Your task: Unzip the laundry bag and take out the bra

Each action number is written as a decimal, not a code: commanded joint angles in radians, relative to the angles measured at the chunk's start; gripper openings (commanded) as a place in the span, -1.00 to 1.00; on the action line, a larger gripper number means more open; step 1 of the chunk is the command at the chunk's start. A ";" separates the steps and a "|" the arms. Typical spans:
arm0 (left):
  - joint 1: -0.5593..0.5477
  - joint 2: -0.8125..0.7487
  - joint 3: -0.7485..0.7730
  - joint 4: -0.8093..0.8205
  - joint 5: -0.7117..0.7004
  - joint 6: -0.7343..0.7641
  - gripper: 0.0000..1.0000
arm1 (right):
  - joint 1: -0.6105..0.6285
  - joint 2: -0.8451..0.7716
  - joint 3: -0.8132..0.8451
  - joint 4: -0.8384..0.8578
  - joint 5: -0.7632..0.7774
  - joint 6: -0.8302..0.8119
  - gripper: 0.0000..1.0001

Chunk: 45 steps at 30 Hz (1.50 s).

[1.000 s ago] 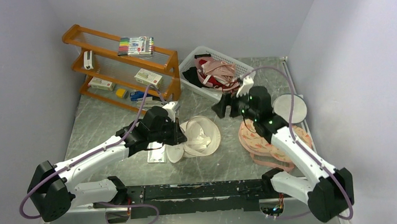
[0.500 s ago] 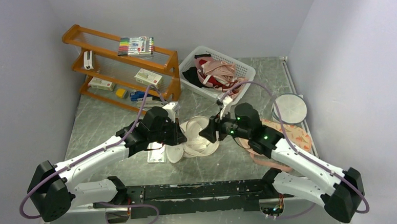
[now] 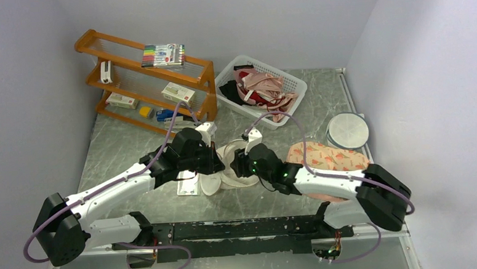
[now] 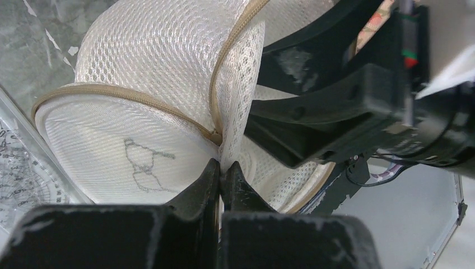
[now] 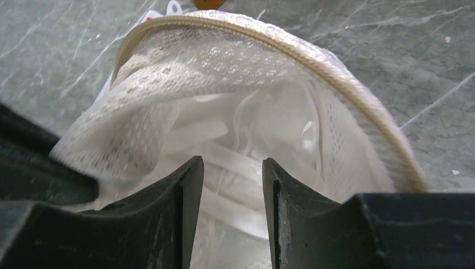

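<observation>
The right gripper [image 5: 229, 193] sits at the mouth of the laundry bag [image 5: 185, 73], jaws part open. White straps [image 5: 224, 159], likely the bra, show in the gap just ahead; whether the gripper touches them cannot be told. The opening faces straight along its reach, so the next move looks like a short push in and a pinch. The left gripper [image 4: 223, 174] is clamped shut on the mesh beside the beige zip [image 4: 224, 73], holding the bag tipped up. The bag lies on the table [image 3: 120, 153] between both arms. It is a round cream mesh dome, unzipped, with a small black emblem [image 4: 147, 162].
</observation>
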 commanded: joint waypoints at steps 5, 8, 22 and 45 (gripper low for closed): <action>0.001 0.007 0.010 0.062 0.043 -0.011 -0.87 | 0.055 0.161 -0.017 0.359 0.304 0.147 -0.15; 0.001 0.007 0.008 0.062 0.045 -0.015 -0.86 | 0.055 0.212 -0.008 0.387 0.364 0.203 -0.14; -0.002 0.001 0.004 0.057 0.052 -0.028 -0.86 | 0.056 0.358 0.064 0.488 0.420 0.185 -0.21; -0.002 -0.002 -0.007 0.051 0.017 -0.015 -0.87 | 0.046 0.052 -0.081 0.246 0.074 0.067 -1.00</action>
